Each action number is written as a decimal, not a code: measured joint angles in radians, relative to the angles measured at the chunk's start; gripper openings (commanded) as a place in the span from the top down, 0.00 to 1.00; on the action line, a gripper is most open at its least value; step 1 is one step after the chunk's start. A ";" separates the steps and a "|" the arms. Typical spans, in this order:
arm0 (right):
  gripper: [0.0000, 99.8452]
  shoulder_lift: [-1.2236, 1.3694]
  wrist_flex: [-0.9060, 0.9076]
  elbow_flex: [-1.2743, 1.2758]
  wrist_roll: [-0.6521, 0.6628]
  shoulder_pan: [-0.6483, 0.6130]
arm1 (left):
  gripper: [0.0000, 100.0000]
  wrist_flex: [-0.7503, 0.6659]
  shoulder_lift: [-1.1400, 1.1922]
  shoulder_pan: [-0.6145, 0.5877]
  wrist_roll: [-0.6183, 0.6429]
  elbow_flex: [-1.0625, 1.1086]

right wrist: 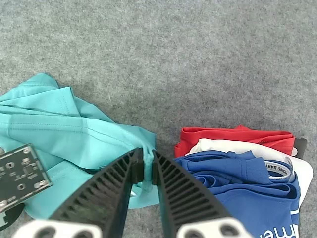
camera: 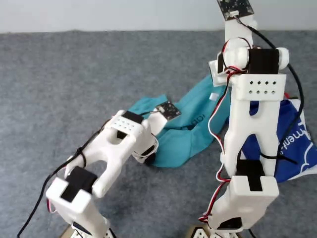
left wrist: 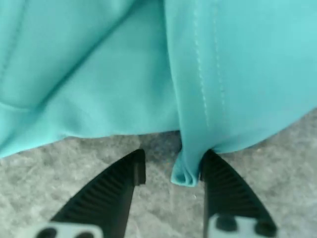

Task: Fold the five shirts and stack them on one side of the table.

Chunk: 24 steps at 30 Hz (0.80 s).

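Observation:
A teal shirt (camera: 184, 133) lies crumpled on the grey table between the two arms, one corner lifted toward the right arm. My right gripper (right wrist: 143, 162) is shut on a thin fold of that teal shirt (right wrist: 74, 129), holding it above the table. My left gripper (left wrist: 171, 168) is low at the teal shirt's (left wrist: 148, 74) near hem and stands open; a small doubled fold of the hem sits between its fingers, against one fingertip (left wrist: 218, 173). A stack of folded shirts lies at the right: red (right wrist: 233, 135), white (right wrist: 223, 147), blue (right wrist: 242, 183) on top.
The blue shirt (camera: 293, 148) of the stack lies partly behind the right arm (camera: 255, 129). The left arm's camera board (camera: 168, 110) hangs over the teal cloth. Bare grey carpet (camera: 64, 84) covers the table's left and far side.

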 measured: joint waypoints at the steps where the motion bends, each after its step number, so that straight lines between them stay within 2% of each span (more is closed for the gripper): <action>1: 0.99 0.000 0.000 0.000 0.000 0.000 | 0.89 0.012 0.011 0.000 0.000 -0.014; 4: 0.99 0.000 0.000 0.000 0.000 -0.002 | 0.99 0.028 0.025 0.014 0.000 -0.038; 15: 0.99 0.000 0.000 0.000 -0.038 -0.002 | 0.99 0.072 0.032 0.017 -0.008 -0.084; 20: 0.99 0.000 0.000 0.000 -0.044 -0.002 | 0.99 0.241 0.032 -0.032 -0.054 -0.203; 24: 0.99 0.000 0.000 0.000 -0.044 -0.002 | 0.99 0.414 0.032 -0.176 -0.054 -0.377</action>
